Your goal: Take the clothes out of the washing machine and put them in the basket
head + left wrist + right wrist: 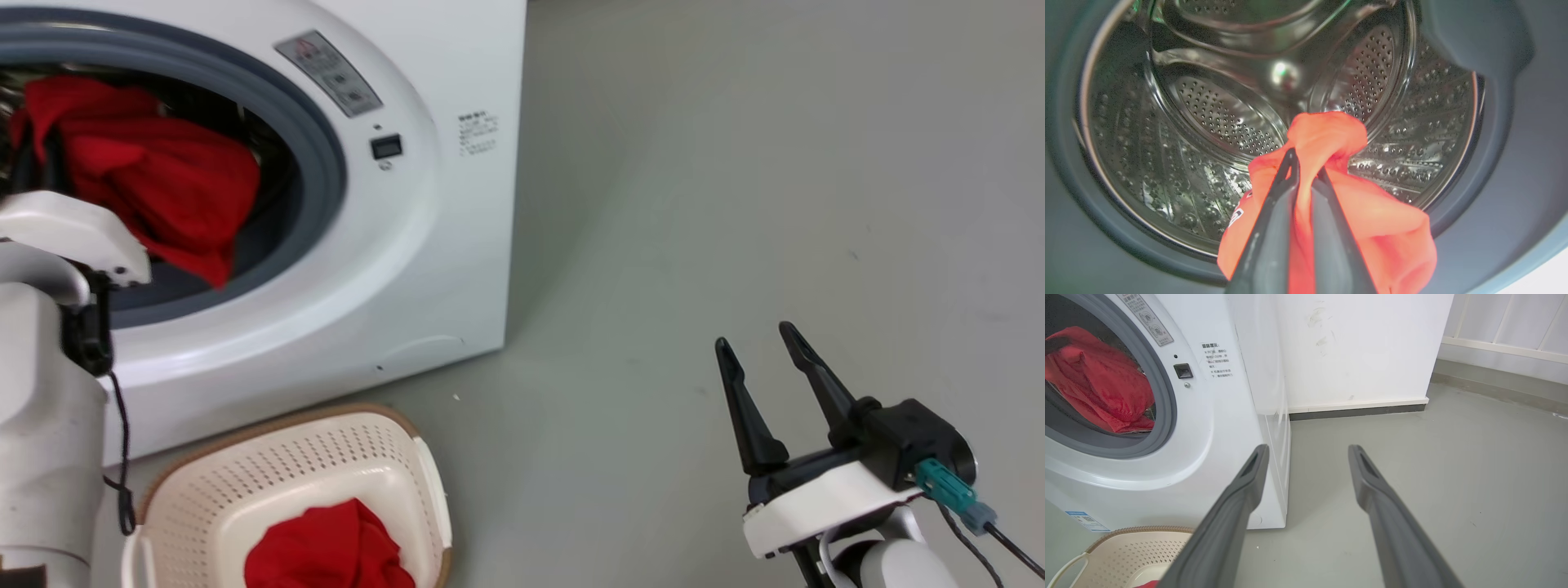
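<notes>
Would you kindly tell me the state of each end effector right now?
Left end effector: closed on a red garment.
Right end effector: open, holding nothing.

One washing machine (424, 245) is standing on the floor (735, 204), showing one round porthole (325, 155) and one steel drum (1220, 118). One basket (269, 465) is sitting at its front lower edge. Two red pieces of clothes (163, 180) are showing: one hanging at the porthole, the other piece (326, 547) lying in the basket. Two claws are showing, the left claw (1306, 161) and the right claw (755, 333), each carrying two dark fingers. Three labels are sitting on the washer's front: one grey warning sticker (328, 73), one block of small print (478, 133) and one blue-and-white label (1088, 520) at its lower left corner.
</notes>
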Controlling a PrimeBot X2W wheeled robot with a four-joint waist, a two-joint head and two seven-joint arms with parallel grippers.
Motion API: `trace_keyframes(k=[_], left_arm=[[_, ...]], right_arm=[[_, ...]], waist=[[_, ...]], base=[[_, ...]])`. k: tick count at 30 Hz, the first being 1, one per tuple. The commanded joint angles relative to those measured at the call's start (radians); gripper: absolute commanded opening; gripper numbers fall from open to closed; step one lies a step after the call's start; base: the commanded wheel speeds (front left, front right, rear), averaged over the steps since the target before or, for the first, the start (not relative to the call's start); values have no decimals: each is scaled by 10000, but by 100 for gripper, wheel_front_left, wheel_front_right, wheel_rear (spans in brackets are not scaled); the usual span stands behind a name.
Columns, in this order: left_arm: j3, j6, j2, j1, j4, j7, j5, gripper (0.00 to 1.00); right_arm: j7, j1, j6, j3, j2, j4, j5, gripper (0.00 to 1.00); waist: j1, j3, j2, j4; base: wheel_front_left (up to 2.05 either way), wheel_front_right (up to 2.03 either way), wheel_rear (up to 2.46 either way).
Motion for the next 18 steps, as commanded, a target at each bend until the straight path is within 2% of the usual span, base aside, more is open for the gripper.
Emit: trace_keyframes(k=[1,10,14,18], left_arm=[[-8,-107,-102,235,-152,-67,-18,0],[44,-236,-797,1310,-1752,-107,-15,0],[129,-115,-1114,2339,-2893,-108,-28,0],[84,198,-1522,3700,-4302,-99,10,0]], right_arm=[[70,200,-11,-83,10,-125,-82,100],[360,703,-11,-537,10,-456,-191,100],[464,920,-11,-671,9,-585,-240,100],[569,1174,-11,-820,10,-721,-280,100]], waist=[[3,-551,-1,402],[3,-1367,-1,877],[3,-1627,-1,1037],[3,-1833,-1,1243]], base=[[0,0,0],[0,0,0],[0,0,0],[0,0,0]])
